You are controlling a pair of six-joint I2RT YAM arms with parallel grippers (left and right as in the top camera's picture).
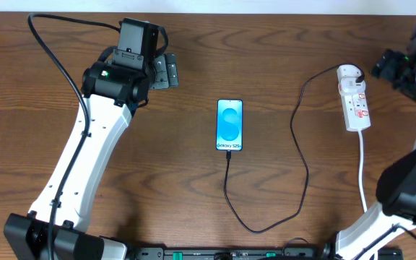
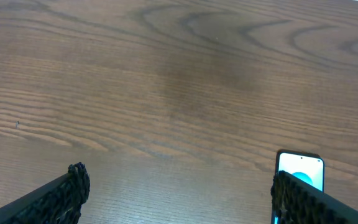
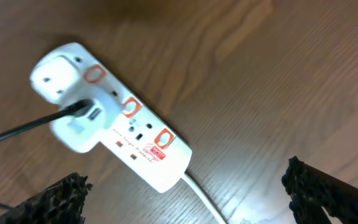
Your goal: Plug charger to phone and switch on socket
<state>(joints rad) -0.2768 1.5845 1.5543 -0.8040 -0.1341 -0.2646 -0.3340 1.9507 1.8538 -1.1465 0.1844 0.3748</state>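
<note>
The phone (image 1: 230, 125) lies flat mid-table, screen lit blue, "Galaxy" text at its near end. The thin black charger cable (image 1: 303, 166) runs from the phone's near end, loops right and up to the white adapter on the socket (image 1: 355, 99). The socket is a white power strip with red marks at the right. My left gripper (image 1: 166, 71) is open and empty, left of the phone; the phone's top edge (image 2: 301, 169) shows by its right finger. My right gripper (image 3: 185, 193) is open above the socket (image 3: 135, 140), touching nothing.
The socket's white cord (image 1: 362, 170) runs toward the table's near edge past the right arm's base. The robots' thicker black cables (image 1: 49, 50) hang along the left arm. Bare wooden tabletop (image 2: 166, 93) lies under the left gripper.
</note>
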